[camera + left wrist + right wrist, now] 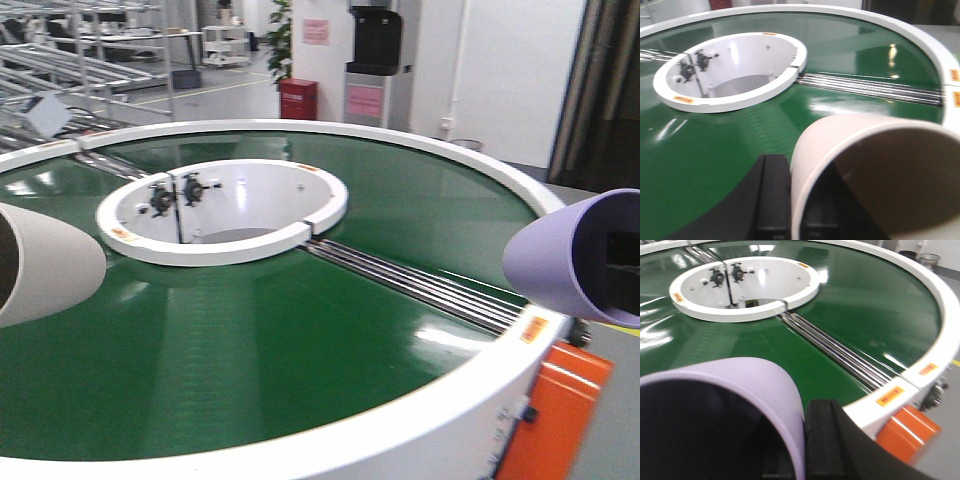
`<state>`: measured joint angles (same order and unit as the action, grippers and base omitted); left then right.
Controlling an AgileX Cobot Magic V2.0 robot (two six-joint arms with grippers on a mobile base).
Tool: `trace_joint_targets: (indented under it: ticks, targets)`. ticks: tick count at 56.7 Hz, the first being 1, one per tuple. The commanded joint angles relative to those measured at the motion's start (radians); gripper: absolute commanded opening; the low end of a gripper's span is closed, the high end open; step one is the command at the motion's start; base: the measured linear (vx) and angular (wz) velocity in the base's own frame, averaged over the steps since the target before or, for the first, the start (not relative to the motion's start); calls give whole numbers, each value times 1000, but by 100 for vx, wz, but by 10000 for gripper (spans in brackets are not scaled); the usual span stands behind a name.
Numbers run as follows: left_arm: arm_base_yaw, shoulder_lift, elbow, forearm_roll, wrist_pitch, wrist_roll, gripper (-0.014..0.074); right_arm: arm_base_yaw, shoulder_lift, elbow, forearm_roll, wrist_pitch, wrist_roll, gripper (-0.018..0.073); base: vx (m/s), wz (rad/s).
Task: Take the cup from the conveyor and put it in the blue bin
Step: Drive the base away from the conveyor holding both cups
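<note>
Above conveyor [300, 350], left jaws tight on cream cup [890, 175], right jaws on lilac cup [755, 377].

a white wall [500, 70] closes the far side of the room, with a pink notice [315, 31] on it, a tall grey-and-black dispenser [375, 60] against it, and a red box [298, 98] and a leafy plant [279, 35] just beside. to the left, metal racks [90, 45] and a white trolley [224, 45] stand on a glossy grey floor [215, 95] marked with yellow lines. a dark curtain [605, 90] hangs at the far right, and a grey waste bin [930, 259] sits near the wall.
</note>
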<state>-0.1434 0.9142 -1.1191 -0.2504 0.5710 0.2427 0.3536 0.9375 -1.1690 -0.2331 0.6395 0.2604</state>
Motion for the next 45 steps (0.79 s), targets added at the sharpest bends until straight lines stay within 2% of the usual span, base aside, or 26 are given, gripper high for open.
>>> trace_joint_targets:
  ticks: [1,45]
  targets:
    - [-7,-8,-26,-22,-92,-2,-8,0,-10,-26,-19,-87,-1,-8,-20,-40]
    - [-7,-8,-26,-22,-92,-2,-8,0,-10,-26,-19,-87,-1,-8,-11,-51]
